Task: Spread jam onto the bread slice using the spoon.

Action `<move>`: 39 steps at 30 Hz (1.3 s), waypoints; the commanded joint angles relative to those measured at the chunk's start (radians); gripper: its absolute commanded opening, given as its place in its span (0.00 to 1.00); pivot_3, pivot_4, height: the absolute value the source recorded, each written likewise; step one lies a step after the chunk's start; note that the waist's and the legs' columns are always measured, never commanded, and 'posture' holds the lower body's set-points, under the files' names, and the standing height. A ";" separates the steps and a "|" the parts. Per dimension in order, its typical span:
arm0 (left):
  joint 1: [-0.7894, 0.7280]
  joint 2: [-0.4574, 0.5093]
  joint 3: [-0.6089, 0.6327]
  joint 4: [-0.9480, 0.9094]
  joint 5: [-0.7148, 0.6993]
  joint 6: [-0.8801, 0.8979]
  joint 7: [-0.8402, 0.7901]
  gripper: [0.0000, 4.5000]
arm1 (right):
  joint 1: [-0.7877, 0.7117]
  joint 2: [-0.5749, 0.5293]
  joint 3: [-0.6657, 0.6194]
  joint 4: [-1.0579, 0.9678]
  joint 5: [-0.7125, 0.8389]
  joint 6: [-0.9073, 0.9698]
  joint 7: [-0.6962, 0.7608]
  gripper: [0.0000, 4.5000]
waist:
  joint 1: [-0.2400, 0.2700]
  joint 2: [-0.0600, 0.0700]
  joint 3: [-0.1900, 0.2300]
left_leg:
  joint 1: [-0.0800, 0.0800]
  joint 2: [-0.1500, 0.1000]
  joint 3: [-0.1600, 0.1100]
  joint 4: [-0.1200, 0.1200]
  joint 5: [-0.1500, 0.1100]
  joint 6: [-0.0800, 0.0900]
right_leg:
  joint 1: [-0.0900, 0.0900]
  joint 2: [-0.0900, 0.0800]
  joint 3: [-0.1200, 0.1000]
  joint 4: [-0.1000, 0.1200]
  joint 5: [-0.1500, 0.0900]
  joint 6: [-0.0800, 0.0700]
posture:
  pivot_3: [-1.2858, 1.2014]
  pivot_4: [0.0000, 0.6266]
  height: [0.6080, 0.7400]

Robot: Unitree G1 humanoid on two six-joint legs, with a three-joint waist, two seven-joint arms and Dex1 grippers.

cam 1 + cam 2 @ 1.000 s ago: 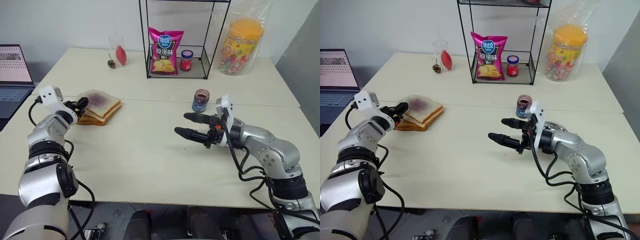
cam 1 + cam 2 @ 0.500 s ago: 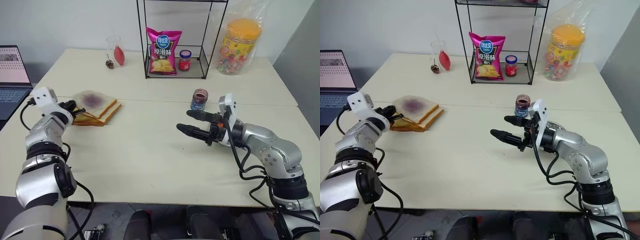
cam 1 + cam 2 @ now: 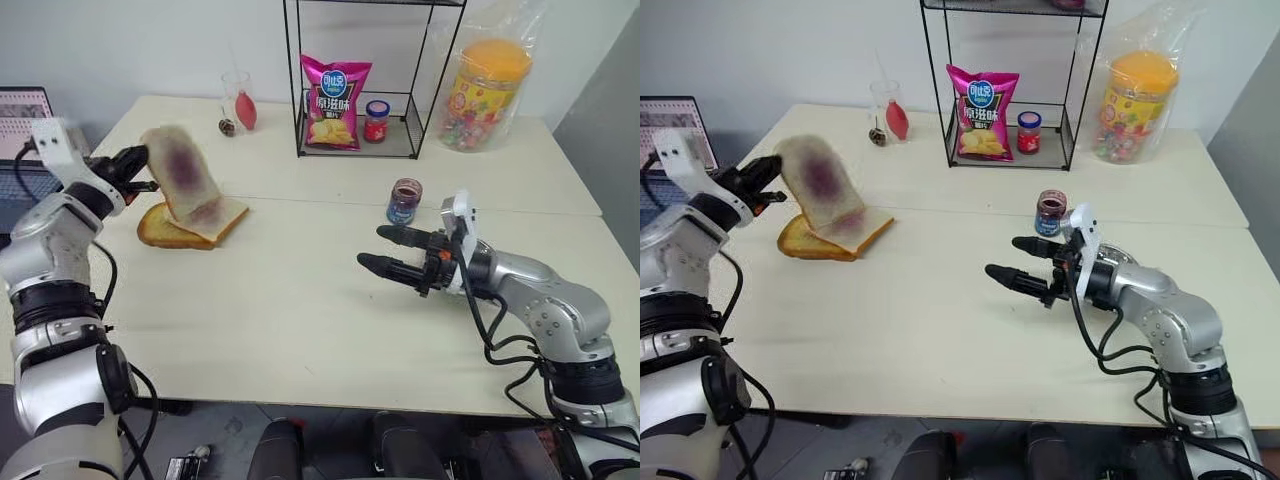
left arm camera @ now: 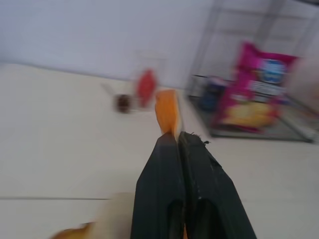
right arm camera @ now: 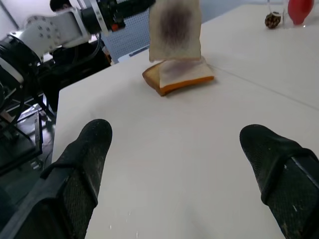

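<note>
My left gripper [image 3: 141, 160] is shut on the edge of the bread slice [image 3: 180, 178], a white slice with a dark purple blotch. It holds the slice tilted nearly upright above the stack at the table's left. In the left wrist view the slice's tan crust [image 4: 167, 112] pokes out between the closed fingers. The jam [image 3: 403, 201] is in a small glass jar with a blue label, just beyond my right gripper [image 3: 372, 247]. That gripper hangs open and empty over the middle of the table. The spoon is out of view.
A second white slice [image 3: 218, 213] lies on a brown toasted slice [image 3: 160, 231] under the lifted one. At the back stand a wire rack [image 3: 410, 140] with a pink chip bag [image 3: 334, 103] and a blue-lidded jar [image 3: 376, 121], a bagged candy tub [image 3: 487, 92], a glass [image 3: 236, 102] and a laptop [image 3: 22, 125].
The left gripper closed on the top slice's edge and raised it off the stack, tipping it upright. The right gripper stayed put and open.
</note>
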 commanded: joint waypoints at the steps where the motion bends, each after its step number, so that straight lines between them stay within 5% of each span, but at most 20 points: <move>1: 0.012 0.054 -0.059 -0.264 -0.152 0.213 -0.144 0.00 | 0.016 -0.078 -0.073 -0.092 0.091 0.056 0.048 1.00 | -0.002 0.000 0.000 | 0.000 0.000 0.000 0.000 0.000 0.000 | 0.000 0.000 0.000 0.000 0.000 0.000 | 0.52 0.24 1.00; 8: 0.107 -0.042 -0.264 -0.458 -0.202 0.331 -0.229 0.00 | 0.120 -0.178 -0.171 -0.197 0.195 0.133 0.024 1.00 | -0.005 0.001 0.000 | 0.006 0.000 0.000 0.000 0.000 0.000 | 0.004 0.002 0.002 0.001 -0.002 0.005 | 0.52 0.24 1.00; 18: 0.119 -0.125 -0.518 -0.111 0.212 -0.076 -0.190 0.00 | 0.218 -0.166 -0.208 -0.264 0.214 0.120 -0.083 1.00 | -0.012 0.001 0.000 | 0.008 0.000 0.001 0.001 0.000 0.000 | 0.004 0.003 0.005 0.001 -0.001 0.006 | 0.52 0.24 1.00; 25: 0.074 -0.182 -0.513 0.003 0.271 -0.170 -0.233 0.00 | 0.241 -0.160 -0.227 -0.267 0.214 0.108 -0.124 1.00 | -0.003 0.001 0.000 | 0.003 0.000 0.002 0.001 0.000 0.000 | 0.002 0.002 0.005 -0.001 -0.001 0.006 | 0.52 0.24 1.00; 30: 0.050 -0.212 -0.496 0.045 0.289 -0.204 -0.234 0.23 | 0.258 -0.166 -0.245 -0.263 0.218 0.105 -0.131 1.00 | 0.004 0.001 0.000 | 0.003 0.000 0.001 0.001 0.000 0.000 | 0.002 0.002 0.004 0.000 -0.001 0.007 | 0.52 0.24 1.00; 39: 0.045 -0.069 -0.536 0.044 0.393 -0.243 -0.347 0.64 | 0.359 -0.196 -0.344 -0.280 0.244 0.124 -0.156 1.00 | 0.002 0.001 0.000 | 0.004 0.000 0.001 0.001 0.000 0.000 | 0.002 0.002 0.004 0.000 0.000 0.007 | 0.52 0.24 1.00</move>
